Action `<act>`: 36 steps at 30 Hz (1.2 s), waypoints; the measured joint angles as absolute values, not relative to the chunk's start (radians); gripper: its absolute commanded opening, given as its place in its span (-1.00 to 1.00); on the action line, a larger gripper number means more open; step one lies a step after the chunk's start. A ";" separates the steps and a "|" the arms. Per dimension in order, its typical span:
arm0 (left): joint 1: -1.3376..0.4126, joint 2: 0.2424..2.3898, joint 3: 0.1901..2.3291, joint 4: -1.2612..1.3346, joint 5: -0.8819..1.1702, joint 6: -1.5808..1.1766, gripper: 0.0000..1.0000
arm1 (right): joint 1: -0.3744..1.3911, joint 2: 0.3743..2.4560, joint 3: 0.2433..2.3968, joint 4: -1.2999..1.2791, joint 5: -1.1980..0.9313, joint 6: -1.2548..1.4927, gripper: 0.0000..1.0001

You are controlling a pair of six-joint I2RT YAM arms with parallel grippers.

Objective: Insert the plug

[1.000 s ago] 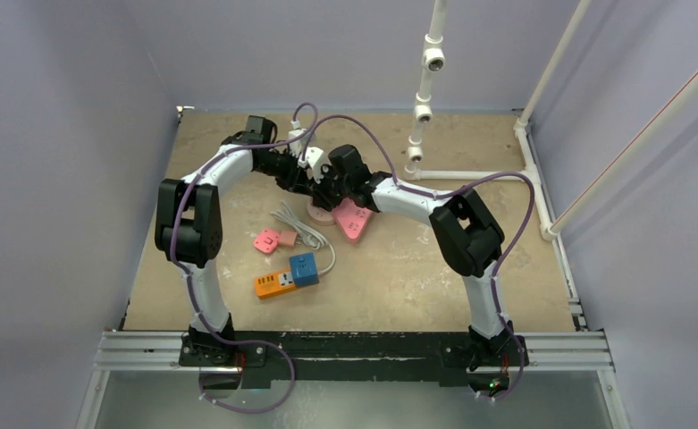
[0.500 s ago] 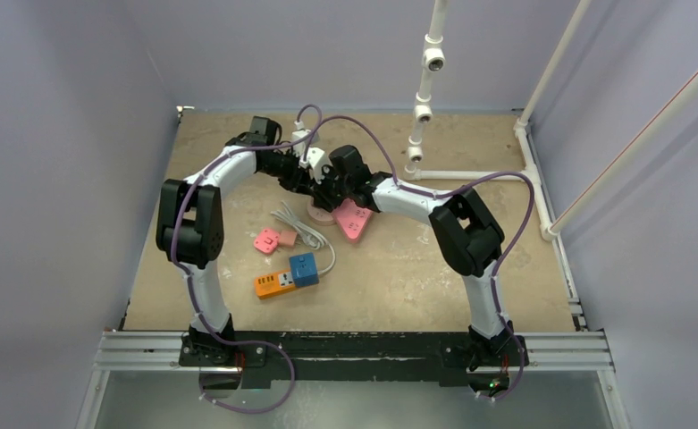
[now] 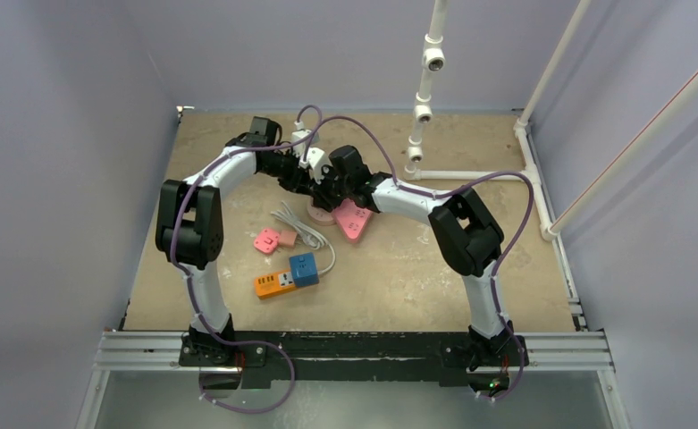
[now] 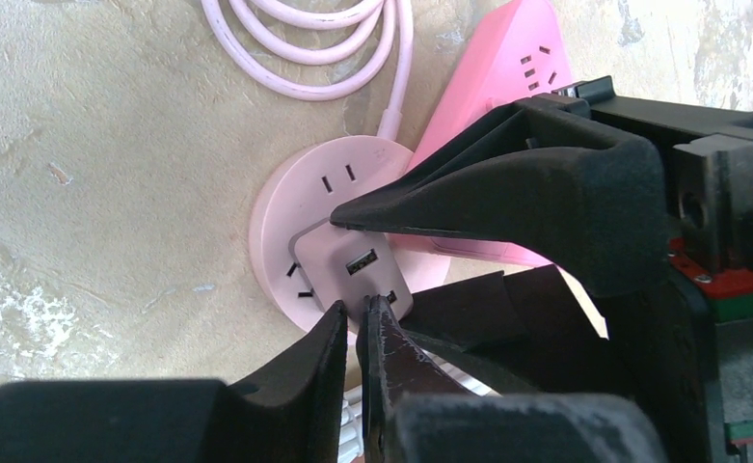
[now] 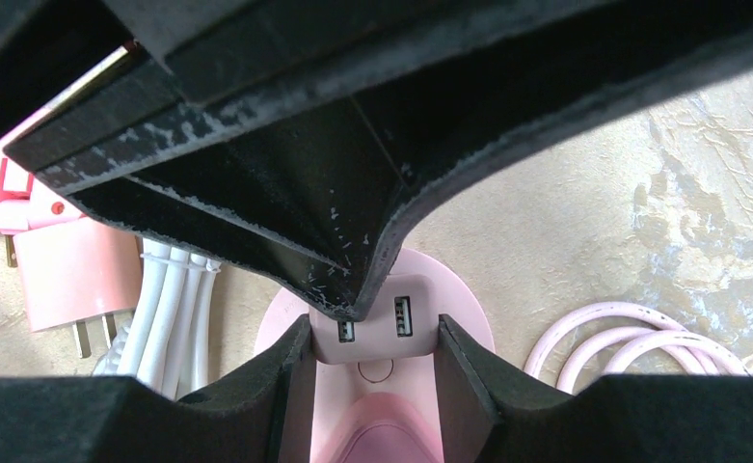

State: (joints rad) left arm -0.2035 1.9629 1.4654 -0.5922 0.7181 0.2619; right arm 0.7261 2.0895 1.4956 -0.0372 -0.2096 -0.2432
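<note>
Plug [image 5: 377,368], a pink USB block, sits btwn the right gripper [image 5: 372,333] fingers, clamped from both sides. Its base is on the round pink socket [image 4: 290,207] directly under the tips. Prongs are hidden, so can't tell how deep it's seated.

Left gripper [image 4: 358,311] has its fingers nearly together w/ nothing btwn them, tips at the plug's edge. Touching or just off, can't tell.

Top view has both grippers bunched together, covering most of plug & socket. Left wrist view shows slots on the pink power strip [image 4: 507,77] just beyond the right gripper & partly behind it. It also shows the socket's cable [image 4: 353,39] looping away, cut off at frame top. Right wrist view shows bare prongs on a second pink plug [image 5: 68,275] beside a white cable [image 5: 174,309], left of the right gripper & part blocked by the left gripper's body. Only the top view shows the orange strip [image 3: 273,285] w/ a blue block, well back toward the arm bases.
</note>
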 measured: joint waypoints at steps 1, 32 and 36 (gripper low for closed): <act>-0.204 1.962 1.465 -0.592 0.718 0.261 -0.60 | 0.726 2.090 1.496 -0.037 -0.209 -0.243 -0.57; -0.152 1.545 1.425 -0.899 0.628 0.563 0.93 | 0.722 1.419 1.165 0.287 -0.283 0.131 0.98; -0.153 1.533 1.294 -0.941 0.612 0.692 0.84 | 0.763 1.420 1.110 0.268 -0.126 0.194 0.98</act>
State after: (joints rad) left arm -0.1528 1.5330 1.2938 -0.9405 0.6121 0.6922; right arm 0.7631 1.4197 1.1095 0.2684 -0.1265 0.1936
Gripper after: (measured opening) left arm 0.953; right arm 0.987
